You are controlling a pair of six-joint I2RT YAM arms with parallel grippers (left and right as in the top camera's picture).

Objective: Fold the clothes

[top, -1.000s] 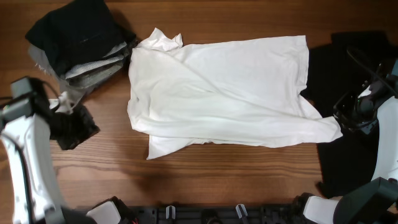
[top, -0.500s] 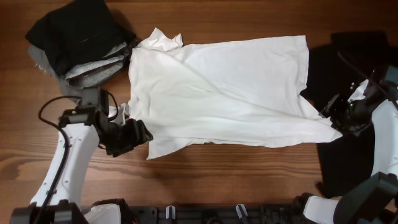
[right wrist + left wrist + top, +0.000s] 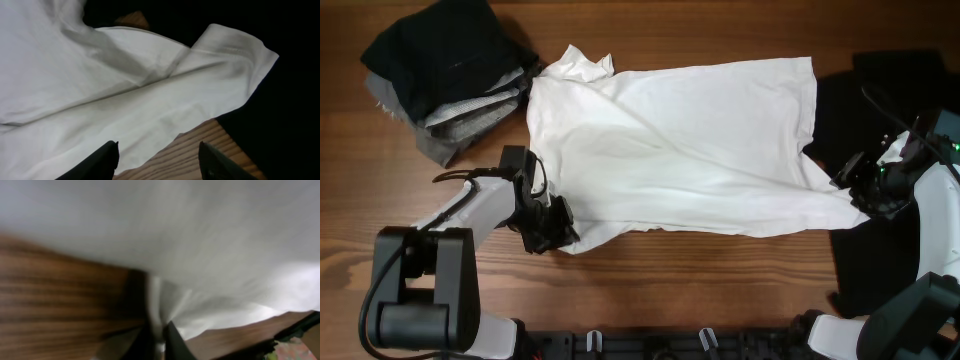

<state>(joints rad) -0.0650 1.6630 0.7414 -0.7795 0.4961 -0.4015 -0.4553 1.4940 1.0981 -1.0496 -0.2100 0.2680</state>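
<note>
- One white T-shirt (image 3: 670,140), soft, matte and creased, is lying spread flat at the middle of the wood-grain table (image 3: 700,290), with a sleeve bunching at the upper left
- The left gripper (image 3: 552,228) is pinching a narrow fold of the white T-shirt at its lower left corner, jaws closed on the cloth
- The right gripper (image 3: 850,185) is standing over the hemmed lower right corner of the white T-shirt, jaws apart and holding nothing
- One black shirt (image 3: 860,110) is lying flat at the right, partly beneath that corner
- One stack of folded black and grey pieces (image 3: 445,70) is sitting at the upper left, just beside the bunched sleeve
</note>
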